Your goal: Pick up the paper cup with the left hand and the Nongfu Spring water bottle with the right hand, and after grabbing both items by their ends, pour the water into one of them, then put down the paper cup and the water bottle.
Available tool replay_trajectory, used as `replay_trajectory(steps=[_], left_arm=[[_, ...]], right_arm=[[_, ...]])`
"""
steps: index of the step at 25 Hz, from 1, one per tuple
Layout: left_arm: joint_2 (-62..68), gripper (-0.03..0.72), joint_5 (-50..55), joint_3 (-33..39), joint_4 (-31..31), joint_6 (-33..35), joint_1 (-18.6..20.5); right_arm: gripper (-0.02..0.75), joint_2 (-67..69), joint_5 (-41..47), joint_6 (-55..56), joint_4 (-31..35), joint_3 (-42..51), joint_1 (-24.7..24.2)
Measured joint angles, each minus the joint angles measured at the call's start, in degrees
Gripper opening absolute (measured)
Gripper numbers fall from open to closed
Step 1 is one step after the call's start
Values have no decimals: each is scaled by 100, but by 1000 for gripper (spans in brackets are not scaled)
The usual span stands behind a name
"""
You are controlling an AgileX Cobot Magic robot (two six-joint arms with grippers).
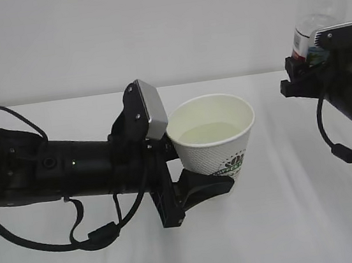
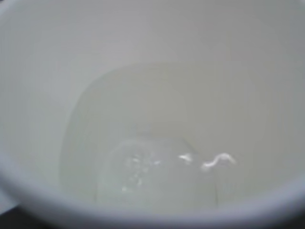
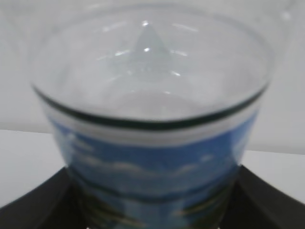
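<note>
White tapered paper cup (image 1: 214, 141) with green logo, upright, clear water (image 1: 207, 133) inside, grasped low in my left hand (image 1: 199, 189) jaws above white counter (image 1: 290, 220). Tall clear plastic bottle (image 1: 320, 8), red neck ring, upright, clamped at label by my right hand (image 1: 303, 68) jaws.

Paper cup (image 1: 214, 141) at table (image 1: 290, 220) centre, upright, between fingers of left hand (image 1: 203, 189), whose arm stretches off to left. Water (image 2: 152, 162) in cup. Nongfu Spring water bottle (image 1: 320, 8) far right and behind cup, upright, well apart from it, in right hand (image 1: 306, 67).
</note>
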Motion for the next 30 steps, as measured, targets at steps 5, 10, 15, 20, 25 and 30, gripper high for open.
replay_trajectory(steps=[5,10,15,20,25,30], left_arm=[[0,510,0,0,0,0,0],[0,510,-8,0,-9,0,0],[0,510,-8,0,-9,0,0],[0,510,-8,0,-13,0,0],[0,510,-8,0,-22,0,0],[0,510,-8,0,-22,0,0]], right_arm=[[514,232,-10,11,0,-282,0],[514,506,-10,11,0,-515,0],[514,837,-34,11,0,-693,0],[514,1178,-164,11,0,-747,0],[514,1462,-333,11,0,-747,0],[514,1675,-607,11,0,-756,0]])
